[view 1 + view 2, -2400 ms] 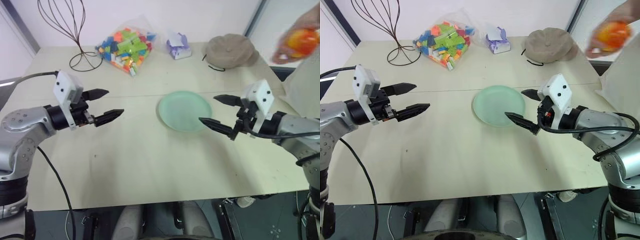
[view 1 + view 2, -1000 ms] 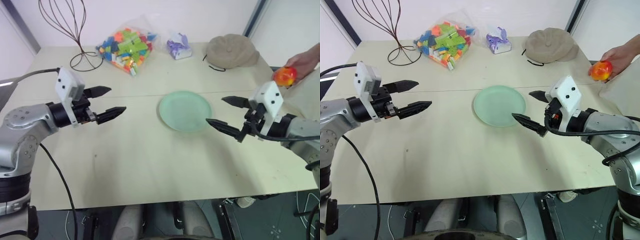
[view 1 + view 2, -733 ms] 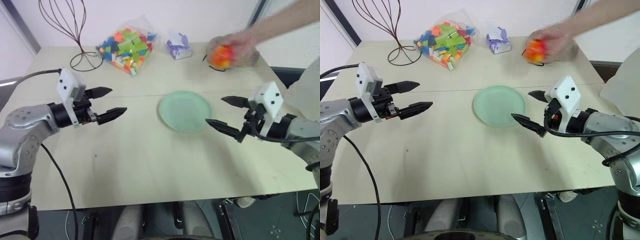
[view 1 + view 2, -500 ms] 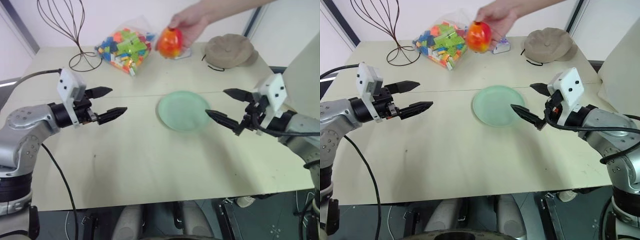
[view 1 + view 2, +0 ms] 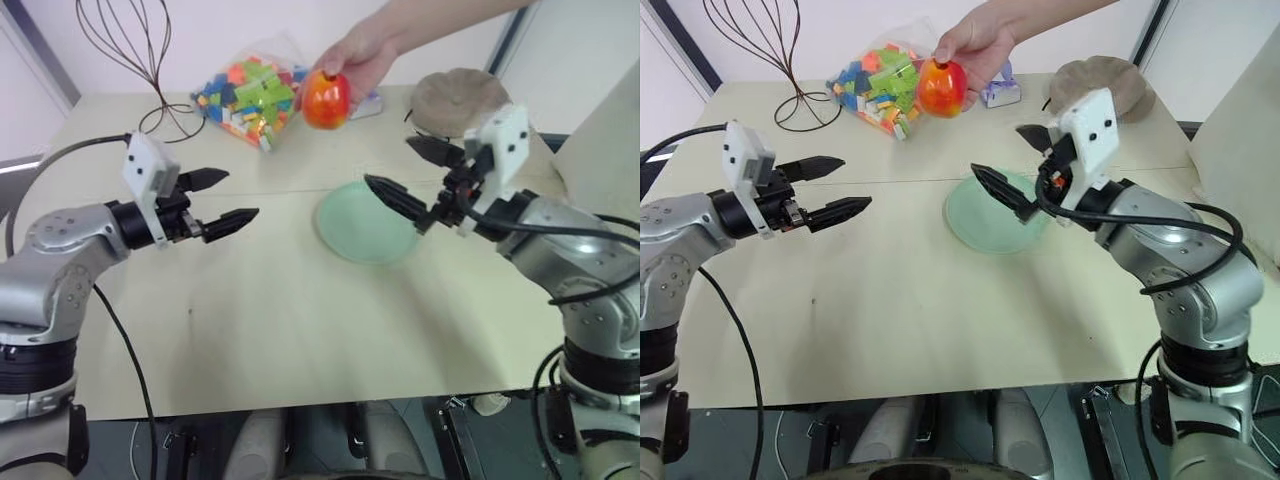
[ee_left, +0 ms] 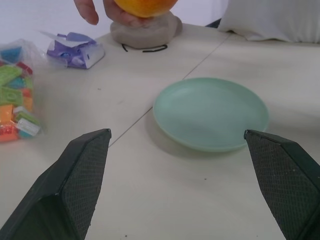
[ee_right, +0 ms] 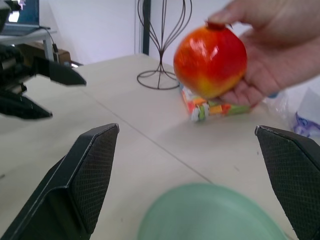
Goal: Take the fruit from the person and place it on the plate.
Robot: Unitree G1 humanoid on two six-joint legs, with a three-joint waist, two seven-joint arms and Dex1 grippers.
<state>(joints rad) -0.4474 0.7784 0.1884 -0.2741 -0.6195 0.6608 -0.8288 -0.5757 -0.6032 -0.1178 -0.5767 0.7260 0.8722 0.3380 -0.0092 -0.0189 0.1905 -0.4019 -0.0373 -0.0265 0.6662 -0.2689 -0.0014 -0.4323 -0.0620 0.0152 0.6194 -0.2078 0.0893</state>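
The glossy red-orange round fruit [image 5: 942, 87] is held aloft in the person's bare hand [image 5: 975, 45], above the table's far side, beyond the shallow pale mint-green plate [image 5: 985, 220]. The right gripper [image 5: 1023, 165] is raised over the plate with its fingers spread wide and empty; the left gripper [image 5: 833, 186] is likewise spread and idle. The fruit should be centred between the right fingers, clear of the person's fingertips, before closing. The bag of coloured blocks [image 5: 878, 88], purple packet [image 5: 366, 103] and tan cloth hat [image 5: 1112, 79] lie behind, obstructing nothing.
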